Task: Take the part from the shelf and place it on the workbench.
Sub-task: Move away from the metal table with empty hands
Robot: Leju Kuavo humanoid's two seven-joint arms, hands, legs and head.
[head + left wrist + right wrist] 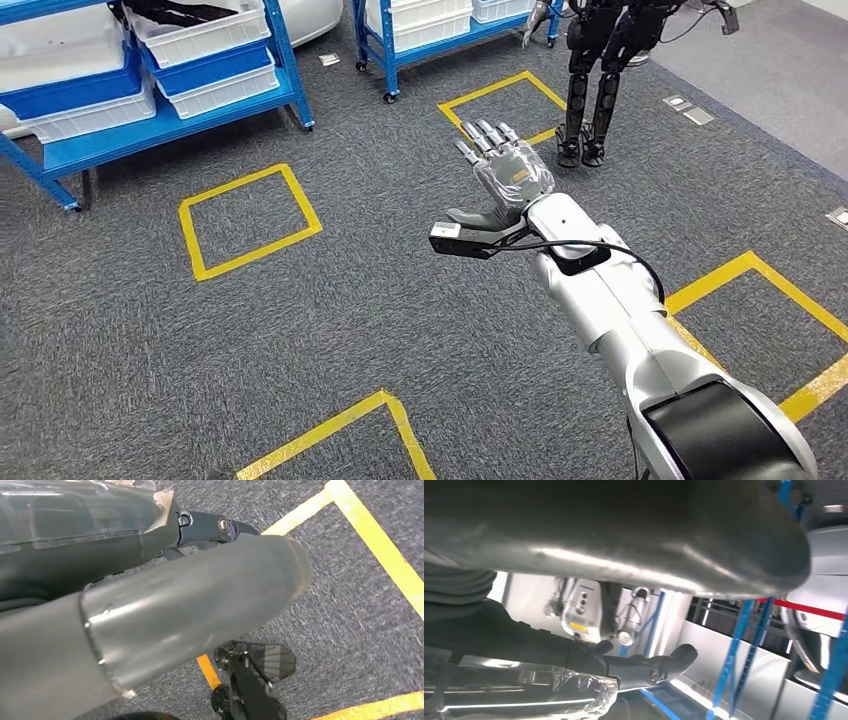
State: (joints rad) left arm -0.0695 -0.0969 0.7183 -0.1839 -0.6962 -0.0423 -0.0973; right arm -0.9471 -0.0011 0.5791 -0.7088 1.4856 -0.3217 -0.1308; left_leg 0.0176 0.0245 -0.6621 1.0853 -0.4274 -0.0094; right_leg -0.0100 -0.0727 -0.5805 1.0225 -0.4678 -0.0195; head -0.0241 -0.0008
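Observation:
My right hand [503, 165] is stretched forward above the grey carpet, palm down, fingers straight and apart, holding nothing. The right wrist view shows its dark fingers [644, 670] pointing toward blue shelf uprights [744, 645] and pale bins. A blue shelf [100, 140] stands at the far left, well beyond the hand. Dark items [175, 12] lie in a white bin [215, 40] on it. My left hand [150, 580] hangs over the carpet; its thumb and a dark finger [210, 527] lie stretched out, nothing held.
A second blue shelf [430, 40] with white bins stands at the back centre. Another robot's dark legs [590, 90] stand at the back right. Yellow tape squares [250, 220] mark the carpet. Floor sockets [690, 108] lie at the right.

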